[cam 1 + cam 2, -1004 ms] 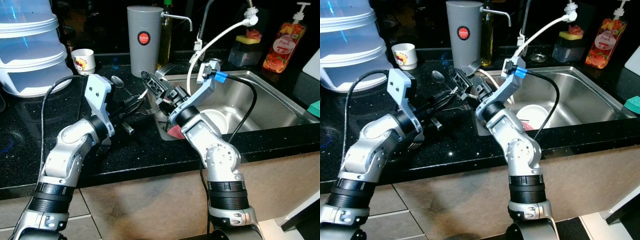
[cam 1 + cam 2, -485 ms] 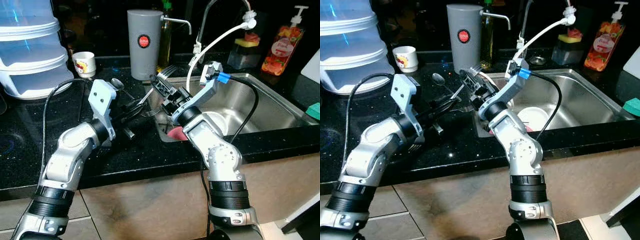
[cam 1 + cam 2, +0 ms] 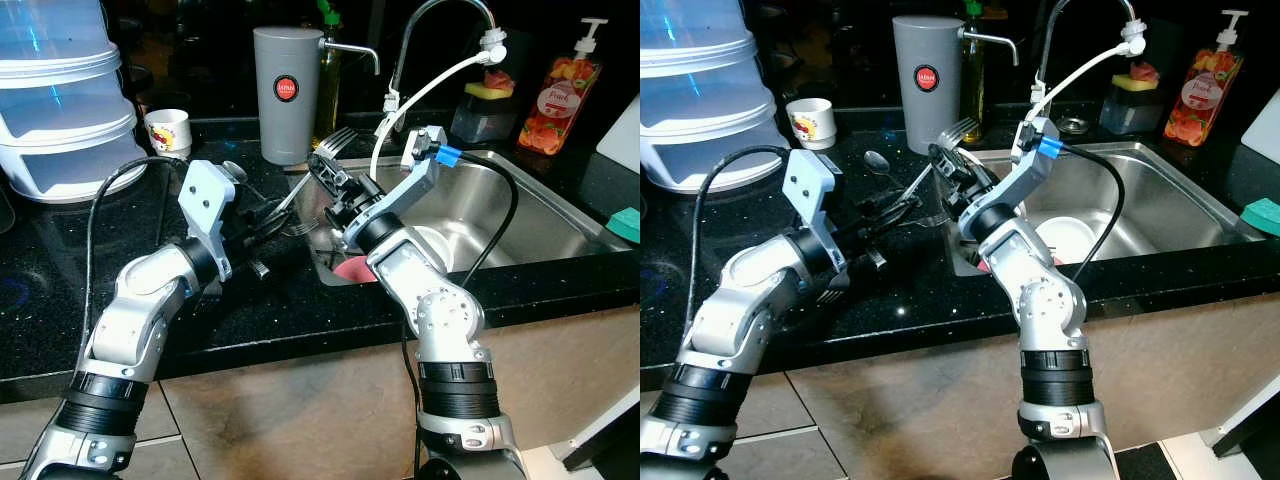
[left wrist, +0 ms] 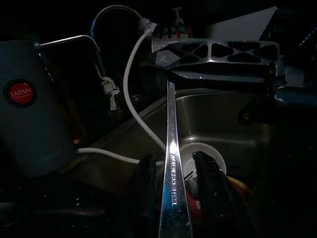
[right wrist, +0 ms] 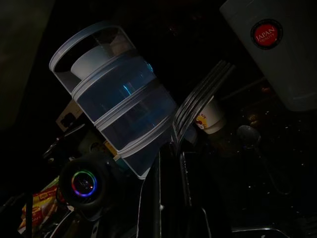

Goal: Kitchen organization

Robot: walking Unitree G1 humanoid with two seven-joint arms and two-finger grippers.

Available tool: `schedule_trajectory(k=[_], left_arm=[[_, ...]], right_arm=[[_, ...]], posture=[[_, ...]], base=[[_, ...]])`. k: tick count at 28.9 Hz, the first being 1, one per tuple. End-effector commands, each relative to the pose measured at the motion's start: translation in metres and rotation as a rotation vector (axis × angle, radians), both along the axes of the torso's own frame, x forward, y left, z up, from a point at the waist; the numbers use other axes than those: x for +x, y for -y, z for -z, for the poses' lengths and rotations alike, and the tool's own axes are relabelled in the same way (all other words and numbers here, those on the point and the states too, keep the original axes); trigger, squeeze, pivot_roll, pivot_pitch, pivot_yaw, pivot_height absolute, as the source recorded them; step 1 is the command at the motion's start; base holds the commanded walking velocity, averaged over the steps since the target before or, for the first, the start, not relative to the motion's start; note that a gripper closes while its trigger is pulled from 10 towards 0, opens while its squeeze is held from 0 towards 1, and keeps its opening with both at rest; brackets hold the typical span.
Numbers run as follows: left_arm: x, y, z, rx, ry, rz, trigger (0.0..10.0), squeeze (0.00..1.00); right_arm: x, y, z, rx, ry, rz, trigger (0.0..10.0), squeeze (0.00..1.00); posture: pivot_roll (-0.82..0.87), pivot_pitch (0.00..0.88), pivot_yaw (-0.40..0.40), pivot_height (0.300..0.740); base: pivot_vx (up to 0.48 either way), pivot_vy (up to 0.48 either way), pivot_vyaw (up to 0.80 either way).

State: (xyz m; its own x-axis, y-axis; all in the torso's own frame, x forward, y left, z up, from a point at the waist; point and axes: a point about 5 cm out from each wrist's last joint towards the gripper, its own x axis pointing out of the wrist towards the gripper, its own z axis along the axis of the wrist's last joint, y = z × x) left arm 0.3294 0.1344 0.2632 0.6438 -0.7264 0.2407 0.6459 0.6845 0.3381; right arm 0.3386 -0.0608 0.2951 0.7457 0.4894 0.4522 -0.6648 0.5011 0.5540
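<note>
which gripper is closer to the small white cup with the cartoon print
Left. The left gripper is above the counter past the spoon, on the cup's side. The right gripper, shut on the fork, is by the sink edge, farther off.

Silver jointed arms, black cables, black fingers.

Both arms meet over black tabletop beside steel sink: right tool clamps a fork, tines up, w/ left tool at its handle end, grey canister & small cup behind.
</note>
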Motion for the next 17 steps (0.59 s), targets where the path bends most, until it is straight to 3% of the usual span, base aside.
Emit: schedule_trajectory(k=[1,9,11,12,13,14,17], left_arm=[[0.002,-0.003,0.005,0.029,-0.024,-0.014,10.0,1.00],[0.005,-0.008,0.004,0.040,-0.017,-0.051,10.0,1.00],[0.007,-0.015,0.005,0.077,-0.001,-0.109,10.0,1.00],[0.009,-0.019,0.006,0.092,0.007,-0.138,10.0,0.79],[0.009,-0.019,0.006,0.092,0.007,-0.138,10.0,0.79],[0.012,-0.028,0.006,0.110,0.011,-0.198,10.0,0.00],[0.016,-0.040,0.006,0.124,0.006,-0.270,10.0,0.00]], right_arm=[[-0.002,-0.007,0.005,0.047,-0.029,-0.030,0.0,0.00],[0.004,0.004,0.002,0.108,-0.037,0.028,0.0,0.00],[0.011,0.018,0.000,0.160,-0.035,0.093,0.0,0.00],[0.014,0.026,0.000,0.178,-0.031,0.132,0.0,0.00],[0.014,0.026,0.000,0.178,-0.031,0.132,0.0,0.00],[0.019,0.040,-0.002,0.219,-0.025,0.192,0.0,0.00],[0.023,0.053,-0.003,0.272,-0.023,0.252,0.0,0.00]], posture=[[0.05,0.032,0.003,0.740],[0.06,0.041,0.003,0.740],[0.06,0.042,0.002,0.740],[0.06,0.042,0.002,0.740],[0.06,0.042,0.002,0.740],[0.06,0.044,0.002,0.740],[0.07,0.044,0.004,0.740]], base=[[0.000,0.000,0.00],[0.000,0.000,0.00],[0.000,0.000,0.00],[0.000,0.000,0.00],[0.000,0.000,0.00],[0.000,0.000,0.00],[0.000,0.000,0.00]])
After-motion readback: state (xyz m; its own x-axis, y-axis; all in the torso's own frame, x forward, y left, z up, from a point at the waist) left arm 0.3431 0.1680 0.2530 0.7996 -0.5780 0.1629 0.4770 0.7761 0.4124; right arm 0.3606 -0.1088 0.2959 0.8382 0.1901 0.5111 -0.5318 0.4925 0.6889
